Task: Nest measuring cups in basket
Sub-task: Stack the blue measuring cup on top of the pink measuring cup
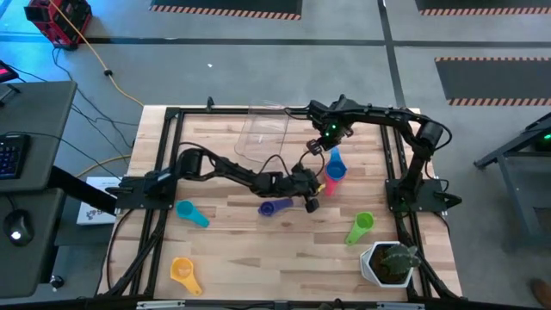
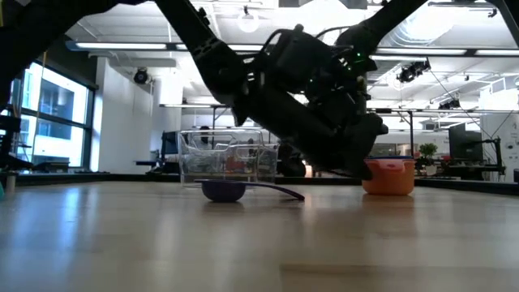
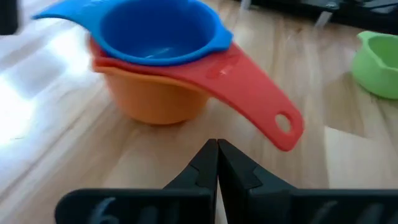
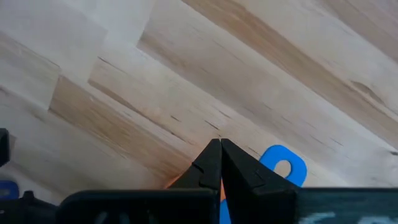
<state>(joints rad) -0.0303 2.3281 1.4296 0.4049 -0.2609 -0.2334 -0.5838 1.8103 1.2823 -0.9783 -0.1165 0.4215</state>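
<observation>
Inside an orange cup, a blue cup (image 3: 155,31) sits nested in a red cup (image 3: 155,93), whose long handle (image 3: 261,99) lies toward my left gripper (image 3: 217,148). That gripper is shut, low over the table, just short of the handle. My right gripper (image 4: 219,146) is shut and points down beside the blue handle's end (image 4: 283,165). The purple cup (image 1: 274,207) rests on its base near the left gripper (image 1: 314,196). Teal (image 1: 191,213), yellow (image 1: 183,271) and green (image 1: 362,226) cups lie apart on the table. The clear basket (image 1: 263,133) stands at the far side. My right gripper stands over the holed end of the blue cup's handle (image 4: 283,165) from above, and I cannot tell whether it touches it, because its own fingers hide the spot. My left gripper touches nothing.
A white pot with a green plant (image 1: 392,263) stands at the near right corner. The black frame rails (image 1: 164,155) run along the table's edges. Bare wood lies in the near middle between the yellow and green cups.
</observation>
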